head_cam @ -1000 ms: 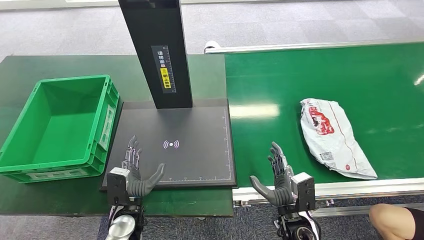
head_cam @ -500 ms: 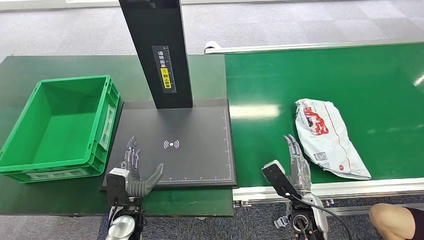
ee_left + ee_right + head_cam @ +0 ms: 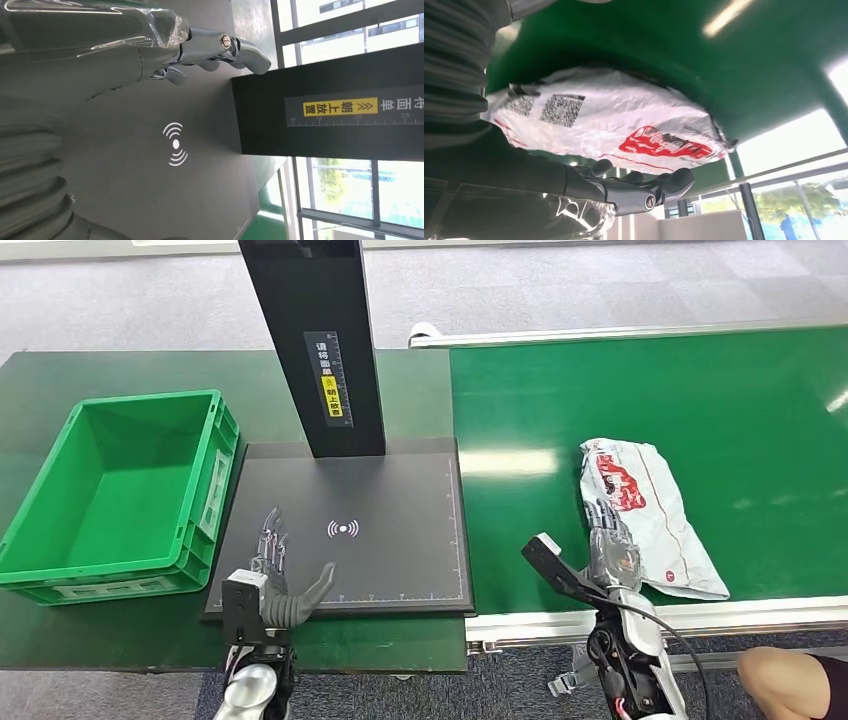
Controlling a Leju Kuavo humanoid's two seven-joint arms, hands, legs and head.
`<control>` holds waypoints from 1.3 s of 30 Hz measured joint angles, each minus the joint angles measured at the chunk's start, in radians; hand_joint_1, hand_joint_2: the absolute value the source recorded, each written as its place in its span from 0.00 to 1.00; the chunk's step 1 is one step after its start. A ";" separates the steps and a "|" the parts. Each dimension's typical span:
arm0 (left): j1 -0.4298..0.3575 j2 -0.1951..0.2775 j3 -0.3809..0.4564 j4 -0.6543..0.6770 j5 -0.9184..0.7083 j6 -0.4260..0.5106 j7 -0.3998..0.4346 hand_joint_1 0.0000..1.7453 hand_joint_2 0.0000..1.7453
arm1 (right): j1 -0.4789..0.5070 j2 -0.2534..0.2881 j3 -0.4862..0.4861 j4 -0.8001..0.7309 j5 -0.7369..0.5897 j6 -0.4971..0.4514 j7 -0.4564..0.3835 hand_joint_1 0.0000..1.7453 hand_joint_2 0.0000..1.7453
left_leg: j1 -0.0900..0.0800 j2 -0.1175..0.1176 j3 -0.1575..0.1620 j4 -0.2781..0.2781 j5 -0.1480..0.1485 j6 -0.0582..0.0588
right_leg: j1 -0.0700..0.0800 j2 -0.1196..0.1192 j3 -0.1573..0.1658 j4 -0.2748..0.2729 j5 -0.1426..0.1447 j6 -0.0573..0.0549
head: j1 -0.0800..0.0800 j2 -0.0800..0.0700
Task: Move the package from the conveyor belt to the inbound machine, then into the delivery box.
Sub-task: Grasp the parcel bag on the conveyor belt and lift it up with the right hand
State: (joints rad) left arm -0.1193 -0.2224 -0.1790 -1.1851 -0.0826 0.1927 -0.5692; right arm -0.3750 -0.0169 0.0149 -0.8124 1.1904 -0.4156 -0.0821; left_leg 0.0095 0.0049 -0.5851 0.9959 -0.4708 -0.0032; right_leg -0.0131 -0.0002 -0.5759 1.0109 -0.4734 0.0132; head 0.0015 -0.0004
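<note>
white plastic package w/ red print lying on green conveyor belt, right hand fingers straight and apart at its near edge, holding nothing, left hand spread over black inbound machine, empty

Package: white crumpled poly mailer with red print and a QR label; was laid flat on the conveyor belt, long axis angled.
Inbound machine: flat dark plate with a white signal mark, black upright column behind.
Delivery box: green open crate, positioned beside the plate.
</note>
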 joint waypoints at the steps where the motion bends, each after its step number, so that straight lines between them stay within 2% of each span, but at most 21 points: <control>1: -0.004 0.000 -0.003 0.004 0.000 0.001 0.000 0.00 1.00 | -0.023 -0.005 0.000 0.035 0.016 -0.002 0.010 0.00 1.00 | 0.000 0.000 0.000 0.000 0.000 0.000 | 0.000 0.000 0.000 0.000 0.000 0.000 | 0.000 0.000; 6: -0.022 0.000 -0.015 0.020 0.005 0.008 0.000 0.00 1.00 | -0.125 -0.019 0.010 0.192 0.095 0.003 0.077 0.00 1.00 | 0.000 -0.001 0.000 0.000 0.000 0.000 | 0.000 0.000 0.000 0.000 0.000 0.000 | 0.000 0.000; 13: -0.034 0.000 -0.025 0.040 0.015 0.011 0.002 0.00 1.00 | -0.209 -0.032 0.084 0.346 0.282 0.043 0.277 0.00 1.00 | 0.000 -0.001 0.000 0.000 0.000 0.000 | 0.000 0.000 -0.001 0.000 0.000 0.000 | 0.000 0.000; 23: -0.057 0.000 -0.028 0.072 0.026 0.011 0.012 0.00 1.00 | -0.255 -0.045 0.122 0.432 0.324 0.185 0.486 0.00 1.00 | 0.000 0.000 0.003 0.000 0.000 0.000 | 0.000 0.000 0.002 0.000 0.000 0.000 | 0.000 0.000; 24: -0.061 0.000 -0.030 0.078 0.028 0.012 0.012 0.00 1.00 | -0.257 -0.047 0.121 0.435 0.326 0.196 0.507 0.03 1.00 | 0.000 0.000 0.003 0.000 0.000 0.000 | 0.000 0.000 0.003 0.000 0.000 0.000 | 0.000 0.000; 27: -0.071 0.000 -0.038 0.094 0.034 0.017 0.011 0.00 1.00 | -0.259 -0.050 0.115 0.439 0.333 0.204 0.544 0.78 1.00 | 0.000 0.000 0.004 0.000 0.000 0.000 | 0.000 0.000 0.004 0.000 0.000 0.000 | 0.000 0.000; 28: -0.073 0.000 -0.040 0.099 0.036 0.019 0.011 0.00 1.00 | -0.258 -0.050 0.113 0.439 0.336 0.204 0.548 1.00 1.00 | 0.000 0.000 0.004 0.000 0.000 0.000 | 0.000 0.000 0.004 0.000 0.000 0.000 | 0.000 0.000; 39: -0.076 0.000 -0.044 0.123 0.043 0.030 0.008 0.00 1.00 | -0.249 -0.052 0.094 0.441 0.342 0.192 0.547 1.00 1.00 | 0.000 0.000 0.004 0.000 0.000 0.000 | 0.000 0.000 0.003 0.000 0.000 0.000 | 0.000 0.000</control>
State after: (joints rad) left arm -0.1951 -0.2224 -0.2232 -1.0623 -0.0399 0.2225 -0.5615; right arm -0.6237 -0.0687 0.1091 -0.3712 1.5322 -0.2233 0.4646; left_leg 0.0097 0.0047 -0.5811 0.9962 -0.4709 -0.0033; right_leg -0.0130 -0.0003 -0.5726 1.0109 -0.4735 0.0132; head 0.0015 -0.0002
